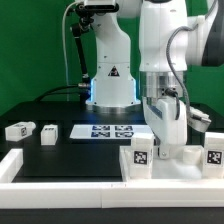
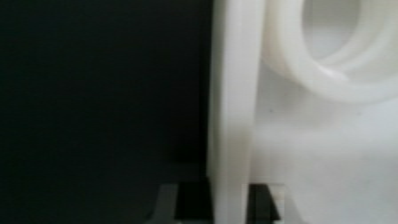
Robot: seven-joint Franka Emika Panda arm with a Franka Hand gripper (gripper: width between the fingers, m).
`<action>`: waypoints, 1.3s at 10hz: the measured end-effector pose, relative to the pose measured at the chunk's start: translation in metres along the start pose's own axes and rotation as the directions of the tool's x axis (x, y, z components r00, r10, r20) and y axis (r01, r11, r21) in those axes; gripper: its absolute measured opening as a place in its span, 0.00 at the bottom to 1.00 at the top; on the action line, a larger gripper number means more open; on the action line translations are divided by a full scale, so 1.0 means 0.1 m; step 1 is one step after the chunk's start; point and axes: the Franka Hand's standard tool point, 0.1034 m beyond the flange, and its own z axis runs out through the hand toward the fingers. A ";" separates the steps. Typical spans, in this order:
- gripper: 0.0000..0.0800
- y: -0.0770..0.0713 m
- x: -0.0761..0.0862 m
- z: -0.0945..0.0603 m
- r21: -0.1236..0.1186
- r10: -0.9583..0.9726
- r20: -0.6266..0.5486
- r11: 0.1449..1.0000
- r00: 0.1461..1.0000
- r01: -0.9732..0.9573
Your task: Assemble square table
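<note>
**Black bench, claw pinched on the rim of the table top**

Black covers the whole bench [image 1: 60, 110], and the arm's white base [image 1: 110, 70] stands at the far edge, with a green wall behind it. A white wall [image 1: 70, 195] runs along the near edge and turns up the edge at the exterior view's left.

The table top [image 1: 175, 168] lies at the near corner on the exterior view's right, against that wall. The claw [image 1: 160, 128] comes straight down over it. In the wrist view the claw [image 2: 221, 200] has its two dark fingers [image 2: 178, 205] pressed to either side of the table top's [image 2: 329, 140] raised white rim, so it is clamped on that rim. One round corner hole [image 2: 338, 50] shows beside the rim, and bare black bench lies on the rim's other side.

Two tagged white pieces [image 1: 140, 157] [image 1: 213, 155] stand upright at the table top. I cannot tell whether they are seated in its holes.

Two legs [image 1: 18, 130] [image 1: 48, 133] lie near the edge at the exterior view's left, close together and well apart from the table top. The marker board [image 1: 105, 130] lies flat mid-bench, between those legs and the claw.
</note>
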 end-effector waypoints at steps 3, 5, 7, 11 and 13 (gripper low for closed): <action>0.07 0.00 0.00 0.00 0.000 0.001 0.000 1.000 1.000 -0.001; 0.07 0.00 0.00 0.00 0.000 0.001 0.000 1.000 1.000 -0.001; 0.07 0.01 0.03 -0.01 0.002 -0.015 -0.001 1.000 1.000 0.015; 0.07 0.18 0.58 -0.04 -0.007 -0.211 -0.008 0.977 0.977 0.211; 0.07 0.23 0.75 -0.03 -0.017 -0.351 -0.006 0.936 0.936 0.351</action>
